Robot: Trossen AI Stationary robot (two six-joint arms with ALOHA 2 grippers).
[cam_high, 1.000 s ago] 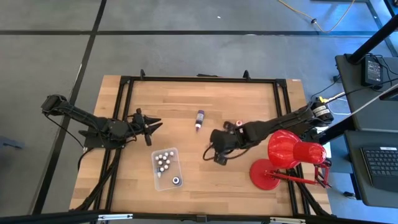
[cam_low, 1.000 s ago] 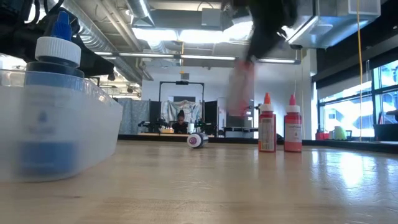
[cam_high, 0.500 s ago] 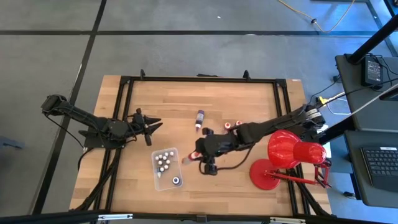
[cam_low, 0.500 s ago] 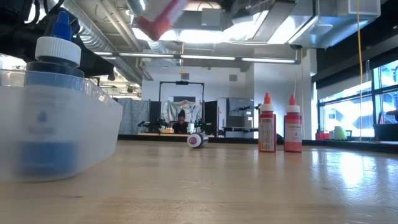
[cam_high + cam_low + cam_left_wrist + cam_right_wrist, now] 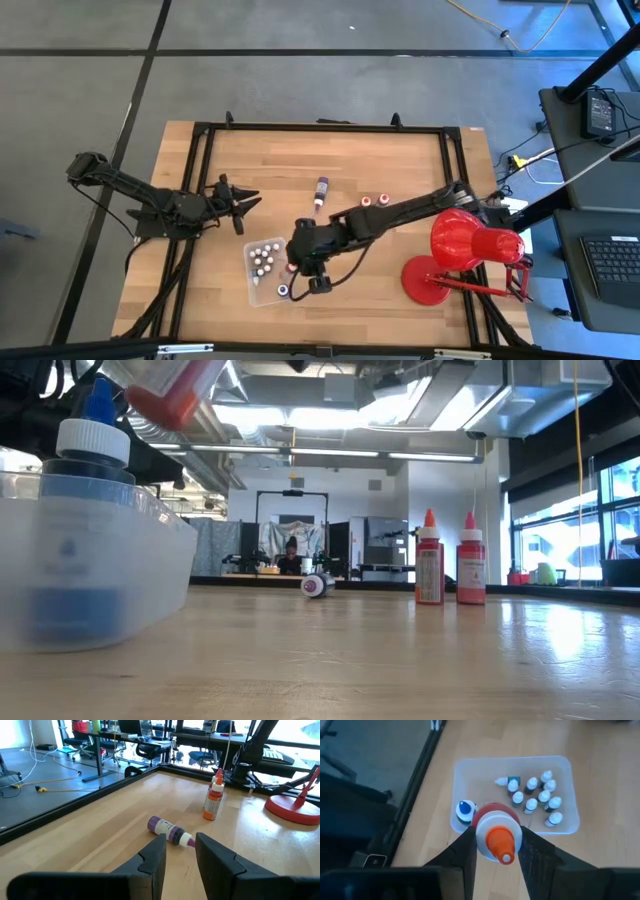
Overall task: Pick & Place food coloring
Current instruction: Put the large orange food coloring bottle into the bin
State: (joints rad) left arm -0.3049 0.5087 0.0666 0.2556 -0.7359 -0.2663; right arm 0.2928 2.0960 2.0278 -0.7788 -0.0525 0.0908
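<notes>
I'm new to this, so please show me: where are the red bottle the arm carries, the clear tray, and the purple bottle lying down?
red bottle (image 5: 496, 836), right wrist view, orange nozzle.
clear tray (image 5: 567, 769), right wrist view, rim corner.
purple bottle (image 5: 169, 829), left wrist view, body.

This is a robotics lab or workshop. A wooden table (image 5: 380, 165) in a black metal frame stands on a grey concrete floor (image 5: 300, 80) marked with dark lines. Beyond the left arm's jaws, the room holds office chairs (image 5: 145, 751), desks and loose cables (image 5: 30, 785) on the floor. The low view shows an open industrial ceiling with exposed ducts (image 5: 180, 435) and strip lights (image 5: 300, 452), large windows (image 5: 620, 520) and a person (image 5: 291, 557) seated far back at a workstation. Beside the table sit a laptop (image 5: 610, 265) and a power brick (image 5: 603, 112).
</notes>
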